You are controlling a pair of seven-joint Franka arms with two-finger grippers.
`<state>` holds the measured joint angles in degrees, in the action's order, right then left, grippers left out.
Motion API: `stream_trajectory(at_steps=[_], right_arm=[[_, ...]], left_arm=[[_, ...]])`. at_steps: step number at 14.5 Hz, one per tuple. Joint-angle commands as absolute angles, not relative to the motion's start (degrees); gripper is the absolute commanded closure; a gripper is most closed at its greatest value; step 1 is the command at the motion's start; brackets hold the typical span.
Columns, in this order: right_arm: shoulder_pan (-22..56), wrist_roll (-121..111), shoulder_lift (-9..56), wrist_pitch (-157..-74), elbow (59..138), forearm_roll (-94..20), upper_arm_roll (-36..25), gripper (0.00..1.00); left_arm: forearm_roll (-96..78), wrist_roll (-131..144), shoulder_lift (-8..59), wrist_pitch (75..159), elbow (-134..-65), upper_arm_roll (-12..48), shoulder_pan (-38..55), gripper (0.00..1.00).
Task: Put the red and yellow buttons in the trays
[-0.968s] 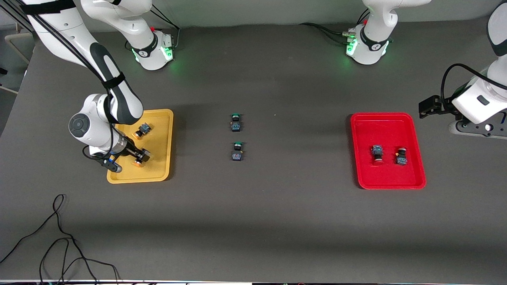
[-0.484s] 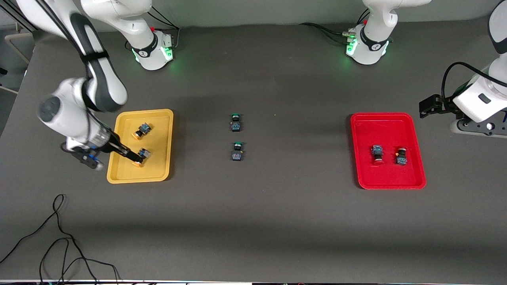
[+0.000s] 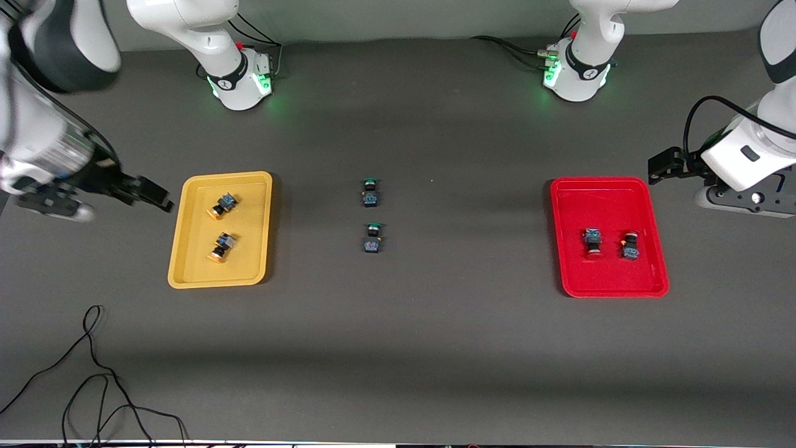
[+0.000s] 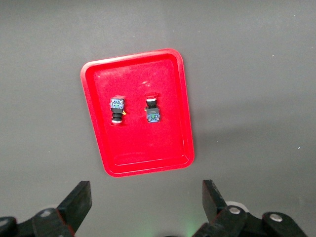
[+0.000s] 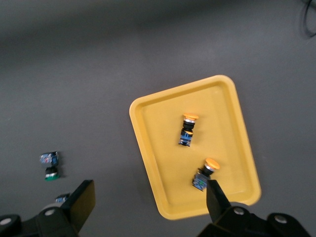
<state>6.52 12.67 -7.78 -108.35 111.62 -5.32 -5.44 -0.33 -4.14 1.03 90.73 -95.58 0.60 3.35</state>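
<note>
The yellow tray (image 3: 249, 249) holds two yellow buttons (image 3: 222, 205) (image 3: 221, 246), lying apart. The red tray (image 3: 578, 205) holds two red buttons (image 3: 592, 241) (image 3: 630, 245) side by side. My right gripper (image 3: 154, 194) is open and empty, raised over the table just outside the yellow tray's edge. Its wrist view shows that tray (image 5: 222, 128) with both yellow buttons (image 5: 187, 129) (image 5: 205, 175) below the open gripper (image 5: 148, 202). My left gripper (image 3: 665, 167) is open and empty, up beside the red tray. Its wrist view (image 4: 145, 202) shows the red tray (image 4: 133, 143) and both red buttons (image 4: 117, 108) (image 4: 152, 109).
Two green-capped switches (image 3: 370, 191) (image 3: 372, 238) lie on the dark table midway between the trays; both show in the right wrist view (image 5: 49, 165), one partly hidden by a finger. A black cable (image 3: 93, 373) loops near the table's front corner at the right arm's end.
My right gripper let go of the yellow button nearer the front camera, left it in the yellow tray, and rose away past the tray's edge. The left arm shifted only slightly.
</note>
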Motion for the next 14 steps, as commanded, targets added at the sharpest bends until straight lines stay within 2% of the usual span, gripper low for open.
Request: stream_trajectory(at_steps=[1, 4, 9, 14], right_arm=[[5.45, 6.96, -9.04, -102.84, 105.57, -4.39, -5.45, 0.0], [4.04, 1.51, -8.18, -96.0, 100.12, -1.42, -4.49, 0.0], [3.52, 1.32, -8.35, -94.41, 99.58, 0.87, -1.94, 0.0], [3.52, 1.49, -7.39, -92.11, 98.53, 0.35, -1.93, 0.0]], left_arm=[[-1.14, -4.66, 0.18, 91.14, -96.15, -1.23, 4.66, 0.0], [-1.14, -4.57, 0.09, 91.05, -96.15, -1.14, 4.4, 0.0], [-0.35, -4.22, -0.09, 90.97, -96.33, -0.79, 4.66, 0.0], [-0.18, -4.39, -0.09, 91.76, -96.68, -0.79, 4.4, 0.0]])
